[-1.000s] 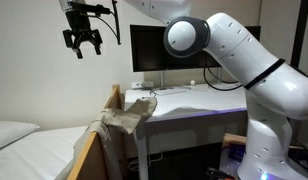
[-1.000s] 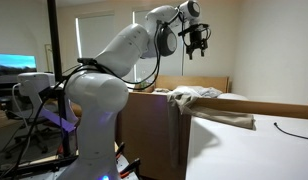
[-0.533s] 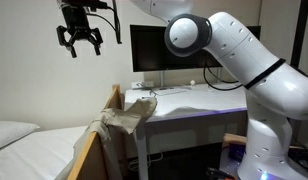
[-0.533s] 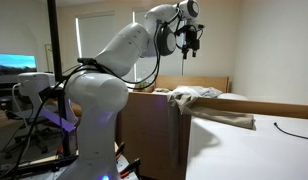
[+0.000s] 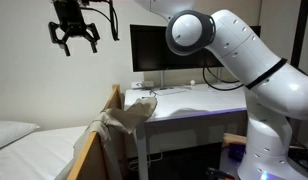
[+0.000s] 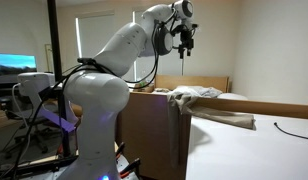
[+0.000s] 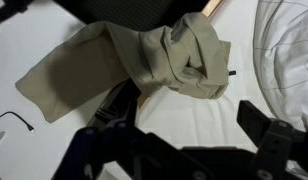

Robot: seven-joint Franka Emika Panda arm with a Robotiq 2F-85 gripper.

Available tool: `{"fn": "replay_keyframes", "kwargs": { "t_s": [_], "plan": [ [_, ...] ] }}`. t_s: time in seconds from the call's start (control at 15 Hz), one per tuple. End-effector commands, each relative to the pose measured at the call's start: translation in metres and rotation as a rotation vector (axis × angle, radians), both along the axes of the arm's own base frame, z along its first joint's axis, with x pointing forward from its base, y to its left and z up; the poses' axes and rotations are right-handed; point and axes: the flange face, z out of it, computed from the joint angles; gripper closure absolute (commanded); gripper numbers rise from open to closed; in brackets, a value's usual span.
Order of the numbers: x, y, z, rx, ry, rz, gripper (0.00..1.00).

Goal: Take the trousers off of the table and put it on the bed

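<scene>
As high as a second ago but shifted sideways, my pincer [image 5: 74, 45] hangs wide open, holding nothing. Below it the trousers [image 5: 124, 118] lie lengthwise from the bench [image 5: 194, 103] edge across the bed [image 5: 34, 150] frame board [image 5: 89, 155], bunched end toward the sheet [image 7: 289, 50].

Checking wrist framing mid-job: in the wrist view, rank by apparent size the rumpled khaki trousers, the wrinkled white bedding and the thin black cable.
Largest: rumpled khaki trousers.
Next: wrinkled white bedding, cropped by the frame edge, so visible part only.
Smallest: thin black cable.
</scene>
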Motion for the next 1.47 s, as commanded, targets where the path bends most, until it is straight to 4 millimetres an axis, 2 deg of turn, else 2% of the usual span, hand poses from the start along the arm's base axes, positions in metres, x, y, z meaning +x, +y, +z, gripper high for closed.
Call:
{"fn": "replay_keyframes", "kwargs": {
  "t_s": [0.0,0.2,0.4,0.67,0.8,1.13,1.27,1.4],
  "plan": [
    [0.004,-0.001,-0.005,-0.024,-0.004,0.0,0.0],
    [0.014,-0.02,-0.026,-0.035,0.066,-0.04,0.0],
    [0.014,-0.041,-0.026,-0.049,0.095,-0.109,0.0],
    [-0.004,-0.062,0.004,-0.08,0.086,-0.237,0.0],
    [-0.022,-0.067,0.027,-0.11,0.072,-0.295,0.0],
    [-0.084,-0.082,0.096,-0.217,0.009,-0.436,0.0],
    [-0.106,-0.089,0.116,-0.24,0.003,-0.488,0.0],
    [-0.122,-0.097,0.127,-0.236,0.024,-0.526,0.0]
  ]
}}
